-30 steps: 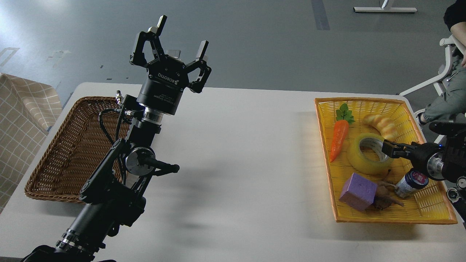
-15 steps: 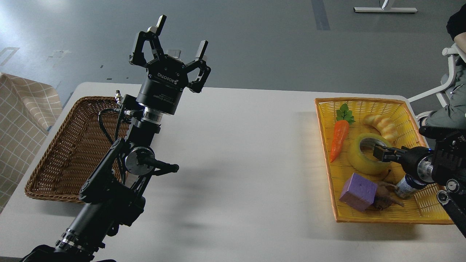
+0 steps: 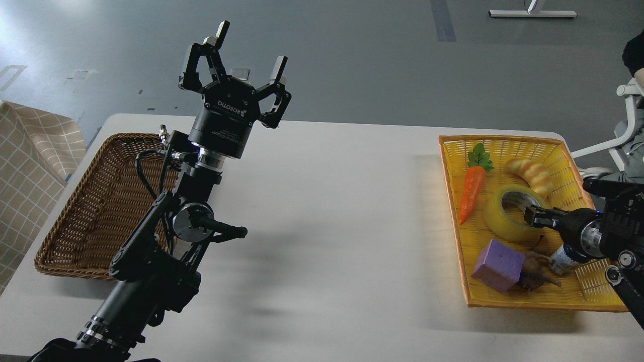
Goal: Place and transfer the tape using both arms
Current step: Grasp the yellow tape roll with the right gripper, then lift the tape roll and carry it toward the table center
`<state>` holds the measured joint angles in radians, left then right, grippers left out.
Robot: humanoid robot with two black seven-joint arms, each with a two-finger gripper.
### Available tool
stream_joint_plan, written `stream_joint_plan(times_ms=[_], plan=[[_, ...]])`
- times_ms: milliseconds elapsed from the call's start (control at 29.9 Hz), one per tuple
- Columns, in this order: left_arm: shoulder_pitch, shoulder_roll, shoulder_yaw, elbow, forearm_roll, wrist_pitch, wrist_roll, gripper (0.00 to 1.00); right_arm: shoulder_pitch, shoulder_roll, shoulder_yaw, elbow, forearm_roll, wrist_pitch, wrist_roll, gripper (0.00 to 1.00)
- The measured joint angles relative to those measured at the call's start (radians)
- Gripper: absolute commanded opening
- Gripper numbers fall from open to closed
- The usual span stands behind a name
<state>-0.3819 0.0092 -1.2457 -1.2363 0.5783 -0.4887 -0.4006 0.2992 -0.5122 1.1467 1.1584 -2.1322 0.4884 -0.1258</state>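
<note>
Two baskets (image 3: 100,201) (image 3: 503,143), one tape (image 3: 505,218)

White "ROBOTIQ" lettering, upside down, on the black body of the left gripper (image 3: 245,55). Smaller white print below it is too small to read.

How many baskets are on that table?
2. A brown wicker basket sits at the table's left end, partly behind the left arm. A yellow basket sits at the right end, holding the tape and other items.
</note>
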Motion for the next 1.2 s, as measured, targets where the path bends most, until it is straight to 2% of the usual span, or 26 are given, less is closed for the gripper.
stream_joint_plan(times_ms=[167,334,401,869,1203], plan=[[-0.001,0.004,0.000,0.000,0.000,0.000,0.000,0.98,0.001,0.001,0.000,0.002,0.000,0.000,0.000,0.13],[-0.001,0.007,0.000,0.000,-0.002,0.000,0.000,0.98,0.002,0.003,0.000,0.004,0.003,0.000,0.000,0.12],[-0.002,0.007,0.000,0.000,-0.002,0.000,0.000,0.98,0.003,0.003,0.001,0.006,0.007,0.000,0.000,0.08],[-0.002,0.012,0.001,0.006,-0.003,0.000,-0.001,0.98,0.005,0.000,0.005,0.054,0.059,0.000,0.014,0.08],[-0.002,0.011,0.000,0.008,-0.003,0.000,-0.001,0.98,0.052,-0.154,0.018,0.192,0.206,0.000,0.015,0.08]])
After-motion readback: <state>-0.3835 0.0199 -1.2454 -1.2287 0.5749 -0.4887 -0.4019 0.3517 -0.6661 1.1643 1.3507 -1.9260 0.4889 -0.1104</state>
